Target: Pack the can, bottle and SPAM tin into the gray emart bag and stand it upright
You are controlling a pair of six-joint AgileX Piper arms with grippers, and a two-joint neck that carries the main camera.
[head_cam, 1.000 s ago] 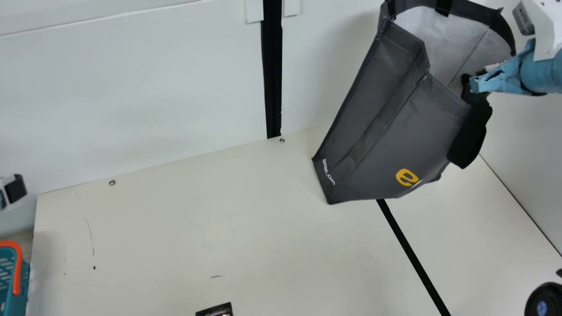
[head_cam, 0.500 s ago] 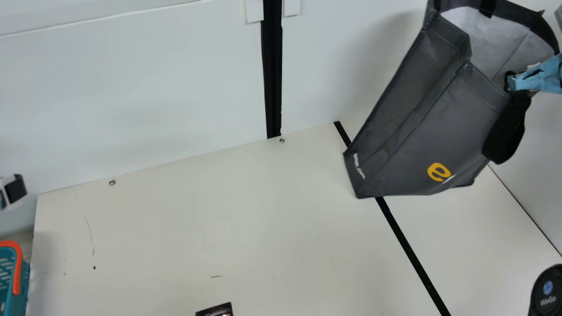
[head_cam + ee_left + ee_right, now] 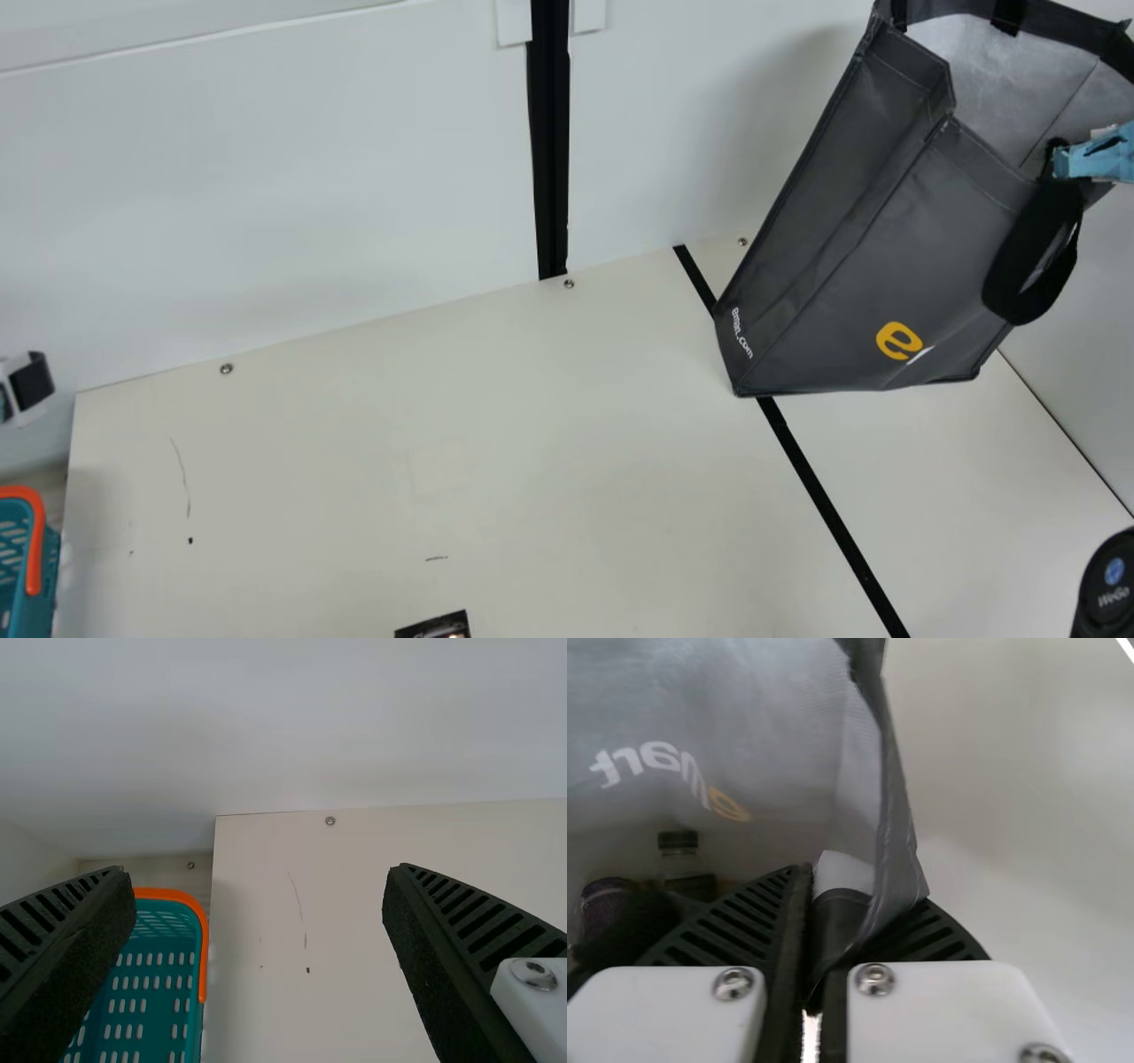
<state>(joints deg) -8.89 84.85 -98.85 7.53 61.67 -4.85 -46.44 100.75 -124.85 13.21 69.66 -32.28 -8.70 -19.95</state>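
Observation:
The gray emart bag (image 3: 868,239) leans with its mouth raised toward the far right; whether its base touches the table I cannot tell. My right gripper (image 3: 1094,159), light blue there, is at its rim beside the black handle. In the right wrist view, my right gripper (image 3: 811,966) is shut on the rim of the bag (image 3: 890,806). Inside lie a black-capped bottle (image 3: 679,864) and a dark purple rounded item (image 3: 607,904), perhaps the can; no tin can be made out. Part of my left wrist (image 3: 31,385) is at the left edge. My left gripper (image 3: 257,948) is open, holding nothing.
A teal basket (image 3: 31,567) with an orange rim stands beyond the table's left edge. White walls border the table (image 3: 399,443) at the back and right. A small black object (image 3: 438,627) lies at the bottom edge. Part of my right arm (image 3: 1107,576) shows at lower right.
My right gripper and the bag have moved to the right, quickly at first and then only slightly. The handle loop has spread a little. The left arm has kept still.

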